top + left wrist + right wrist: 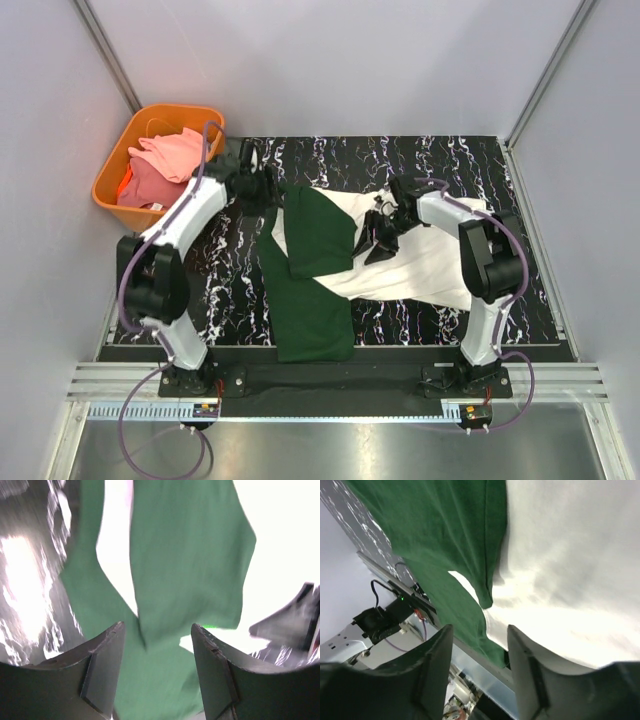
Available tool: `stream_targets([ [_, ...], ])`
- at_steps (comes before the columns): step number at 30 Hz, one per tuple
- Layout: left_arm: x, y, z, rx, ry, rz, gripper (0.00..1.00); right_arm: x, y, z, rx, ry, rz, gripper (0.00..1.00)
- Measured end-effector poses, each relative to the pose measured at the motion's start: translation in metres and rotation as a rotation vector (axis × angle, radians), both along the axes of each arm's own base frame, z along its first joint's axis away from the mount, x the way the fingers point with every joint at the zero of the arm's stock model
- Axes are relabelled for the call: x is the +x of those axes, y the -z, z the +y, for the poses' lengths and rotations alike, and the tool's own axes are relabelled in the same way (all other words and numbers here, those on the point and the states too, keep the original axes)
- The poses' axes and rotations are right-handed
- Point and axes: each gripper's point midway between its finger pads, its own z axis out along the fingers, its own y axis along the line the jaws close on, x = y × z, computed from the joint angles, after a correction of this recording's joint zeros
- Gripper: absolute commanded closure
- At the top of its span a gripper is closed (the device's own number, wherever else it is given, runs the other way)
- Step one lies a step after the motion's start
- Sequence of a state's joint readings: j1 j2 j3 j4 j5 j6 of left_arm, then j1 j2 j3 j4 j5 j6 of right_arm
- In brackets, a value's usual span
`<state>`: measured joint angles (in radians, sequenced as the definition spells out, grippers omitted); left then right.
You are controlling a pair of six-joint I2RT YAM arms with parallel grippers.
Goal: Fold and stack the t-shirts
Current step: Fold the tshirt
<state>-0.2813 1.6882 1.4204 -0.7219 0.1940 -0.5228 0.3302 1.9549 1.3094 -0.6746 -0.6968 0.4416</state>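
Note:
A cream t-shirt [425, 262] with dark green sleeves lies spread on the black marbled mat [230, 270]. One green sleeve [318, 232] is folded over its left part, and another green sleeve [312, 312] reaches toward the near edge. My left gripper [262, 190] hovers at the shirt's far left corner. In the left wrist view it [157, 627] is open over green cloth [190, 555], holding nothing. My right gripper [378, 235] is over the shirt's middle. In the right wrist view it [480, 628] is open and empty above the cream cloth [570, 555].
An orange basket [107, 170] stands at the far left corner of the mat, with pink and coral t-shirts [170, 155] heaped in it. Grey walls close in the table on three sides. A metal rail [330, 385] runs along the near edge.

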Motion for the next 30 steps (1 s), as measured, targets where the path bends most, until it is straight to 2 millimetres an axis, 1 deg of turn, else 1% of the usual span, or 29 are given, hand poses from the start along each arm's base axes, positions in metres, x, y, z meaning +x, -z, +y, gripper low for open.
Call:
stream_targets([
  [1,0.018,-0.003,0.002,-0.003,-0.014,-0.014,0.42,0.001,-0.005,-0.003,-0.008,0.008,-0.011,0.41],
  [2,0.037,-0.004,0.003,-0.007,-0.028,-0.031,0.43,0.004,-0.011,-0.008,-0.019,0.019,-0.028,0.40],
  [4,0.068,0.003,0.007,-0.011,-0.054,-0.031,0.45,0.012,-0.024,-0.019,-0.029,0.052,-0.068,0.36],
  [5,0.083,0.008,0.007,-0.013,-0.063,-0.034,0.46,0.017,-0.031,-0.025,-0.032,0.074,-0.090,0.36],
  [8,0.118,0.029,0.011,-0.017,-0.095,-0.019,0.46,0.031,-0.046,-0.051,-0.057,0.156,-0.140,0.31],
  [11,0.136,0.051,0.015,-0.022,-0.130,0.014,0.48,0.044,-0.055,-0.079,-0.097,0.237,-0.181,0.28],
  [15,0.148,0.077,0.017,-0.033,-0.179,0.059,0.48,0.060,-0.061,-0.113,-0.149,0.340,-0.204,0.26],
  [20,0.153,0.096,0.012,-0.065,-0.224,0.096,0.48,0.080,-0.068,-0.150,-0.207,0.447,-0.235,0.23],
  [22,0.156,0.100,0.011,-0.078,-0.236,0.101,0.48,0.088,-0.071,-0.163,-0.214,0.482,-0.246,0.22],
  [24,0.158,0.100,0.009,-0.089,-0.244,0.094,0.48,0.098,-0.072,-0.178,-0.219,0.522,-0.249,0.22],
  [27,0.166,0.096,0.006,-0.114,-0.253,0.067,0.50,0.109,-0.066,-0.201,-0.242,0.574,-0.236,0.22],
  [28,0.168,0.096,0.005,-0.122,-0.254,0.061,0.52,0.113,-0.063,-0.208,-0.250,0.590,-0.230,0.21],
  [30,0.170,0.096,0.003,-0.136,-0.260,0.056,0.53,0.119,-0.056,-0.221,-0.268,0.615,-0.219,0.21],
])
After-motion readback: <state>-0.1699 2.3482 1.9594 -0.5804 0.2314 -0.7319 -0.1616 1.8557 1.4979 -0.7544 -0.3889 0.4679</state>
